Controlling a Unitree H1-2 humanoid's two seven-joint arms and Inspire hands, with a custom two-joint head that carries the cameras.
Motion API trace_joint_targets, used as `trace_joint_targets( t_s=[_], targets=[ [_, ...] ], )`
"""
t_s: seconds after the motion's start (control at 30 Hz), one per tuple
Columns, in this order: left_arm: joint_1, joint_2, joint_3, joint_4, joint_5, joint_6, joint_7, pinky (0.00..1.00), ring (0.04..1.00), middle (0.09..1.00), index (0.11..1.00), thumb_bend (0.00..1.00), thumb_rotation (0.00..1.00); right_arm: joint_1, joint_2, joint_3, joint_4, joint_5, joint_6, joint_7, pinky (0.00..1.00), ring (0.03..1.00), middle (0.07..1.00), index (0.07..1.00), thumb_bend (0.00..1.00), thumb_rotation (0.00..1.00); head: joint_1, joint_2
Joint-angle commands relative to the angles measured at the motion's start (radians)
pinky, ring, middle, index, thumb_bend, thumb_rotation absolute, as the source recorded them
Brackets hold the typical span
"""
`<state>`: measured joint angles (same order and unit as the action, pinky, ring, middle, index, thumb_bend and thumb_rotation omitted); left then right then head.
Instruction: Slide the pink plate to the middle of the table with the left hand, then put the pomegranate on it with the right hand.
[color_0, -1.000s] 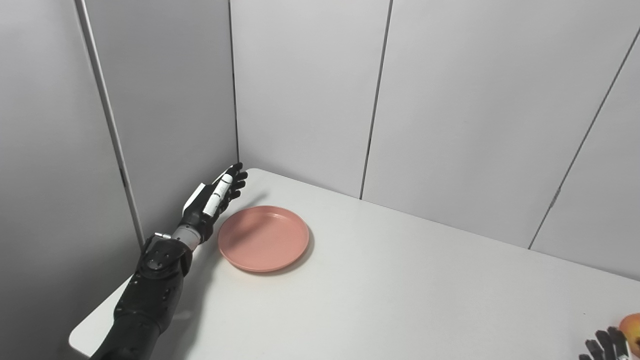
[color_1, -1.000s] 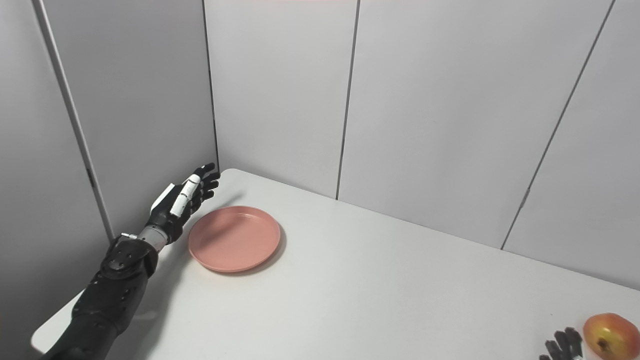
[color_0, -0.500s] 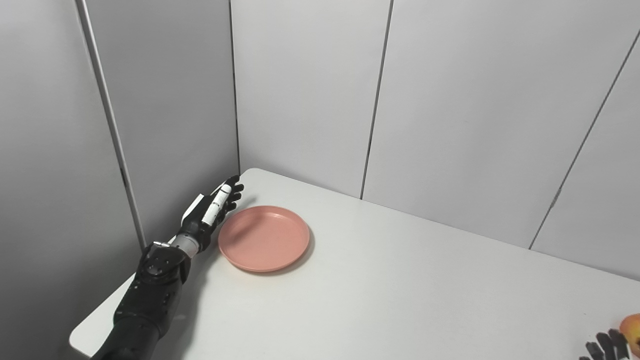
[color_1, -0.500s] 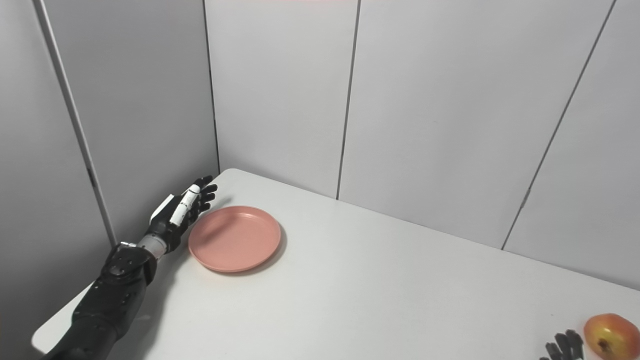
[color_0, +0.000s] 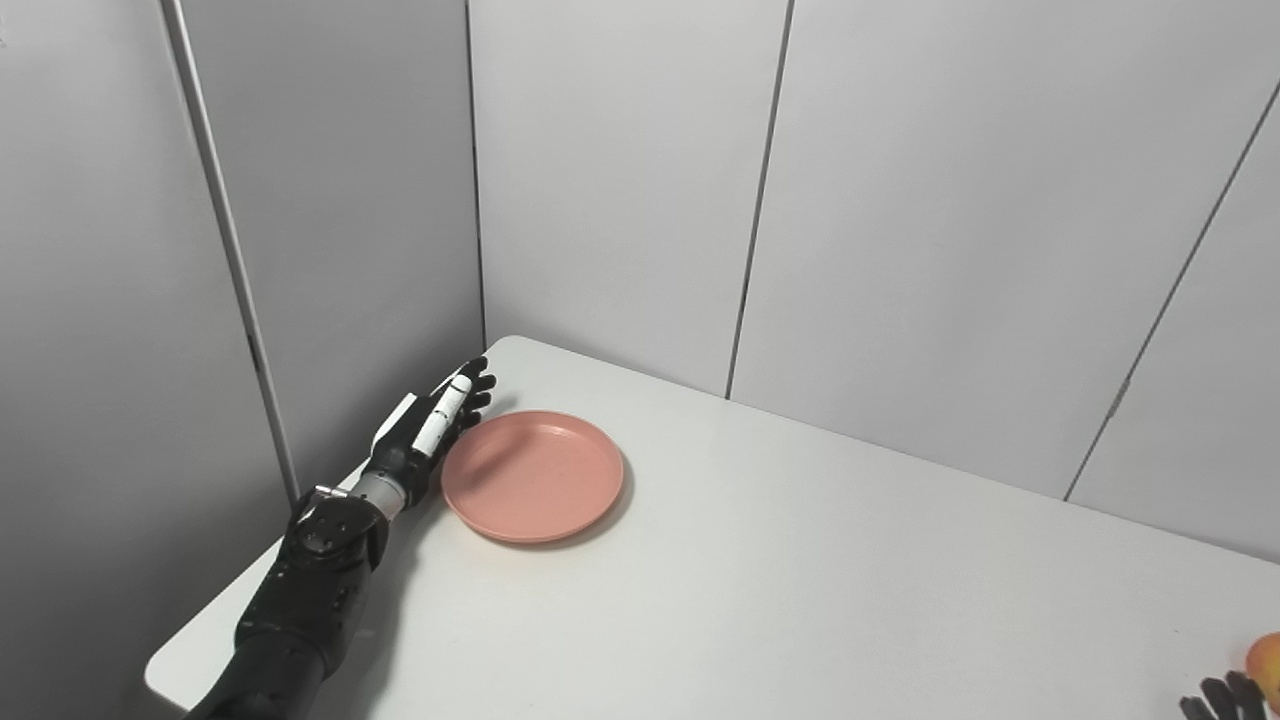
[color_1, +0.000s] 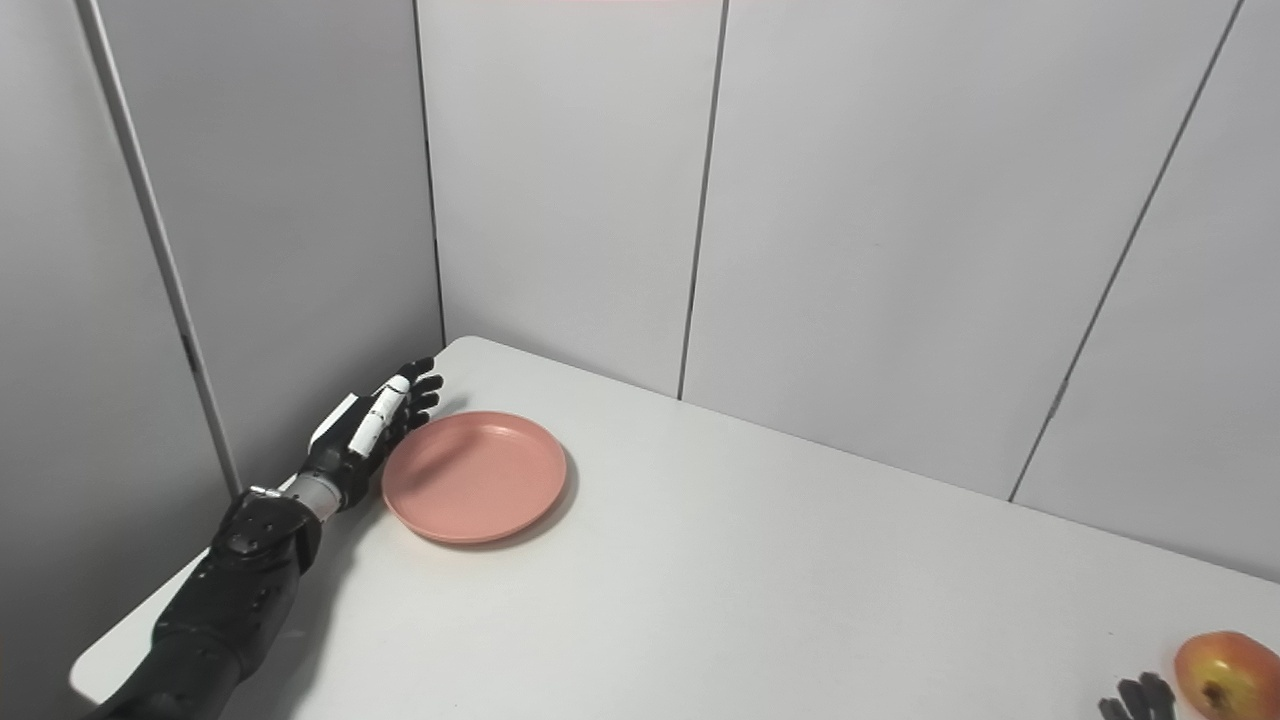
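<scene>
A: At the far left corner of the table (color_0: 800, 600), beside the wall panel (color_0: 350, 250), the left hand (color_0: 425, 435) stands on its edge, fingers stretched and apart, holding nothing. It is just beside the left rim of the pink plate (color_0: 535, 475); whether it already touches the rim, I cannot tell.

B: And the plate itself?

A: It lies flat and empty, near that corner, well apart from the middle of the table. So the slide is not yet done, I think.

B: What can go wrong from here?

A: If the palm pushes too high on the rim, the plate can tip or the hand can slip over it. If the push is off-centre, the plate will turn and go toward the back panels, not to the middle (the surface looks smooth, so it slides easily). A push too strong could send it too far.

B: And the other side?

A: The pomegranate (color_1: 1222, 672) rests at the near right corner. Beside it only the fingertips of the right hand (color_1: 1140, 695) show at the picture's bottom edge, so I cannot tell if that hand is wide or closed. It does not hold the fruit.
</scene>
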<state>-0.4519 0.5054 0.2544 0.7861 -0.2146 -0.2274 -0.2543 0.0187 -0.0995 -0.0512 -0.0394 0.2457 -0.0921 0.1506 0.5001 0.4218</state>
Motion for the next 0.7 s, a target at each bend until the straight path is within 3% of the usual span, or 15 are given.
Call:
trace_joint_targets(
  t_s=[0.0, 0.2, 0.67],
  targets=[
    [-0.042, 0.019, 0.005, -0.035, -0.015, -0.024, -0.012, 0.96, 0.961, 0.952, 0.948, 0.55, 1.00, 0.035, -0.003, -0.003, 0.019, 0.006, 0.013, 0.007, 1.00, 0.997, 0.995, 0.996, 0.79, 0.90, 0.002, 0.002],
    [-0.030, 0.016, -0.009, -0.040, -0.006, -0.029, -0.014, 0.96, 0.941, 0.933, 0.927, 0.57, 1.00, 0.035, -0.001, -0.004, 0.014, 0.009, 0.014, 0.007, 0.99, 0.990, 0.993, 0.996, 0.79, 0.89, 0.004, 0.006],
    [0.007, -0.024, -0.031, -0.114, 0.002, 0.032, 0.004, 1.00, 0.964, 0.937, 0.916, 0.58, 1.00, 0.040, 0.005, -0.004, -0.009, -0.001, 0.012, -0.003, 0.96, 0.974, 0.983, 0.989, 0.79, 0.90, -0.007, 0.022]
  ],
)
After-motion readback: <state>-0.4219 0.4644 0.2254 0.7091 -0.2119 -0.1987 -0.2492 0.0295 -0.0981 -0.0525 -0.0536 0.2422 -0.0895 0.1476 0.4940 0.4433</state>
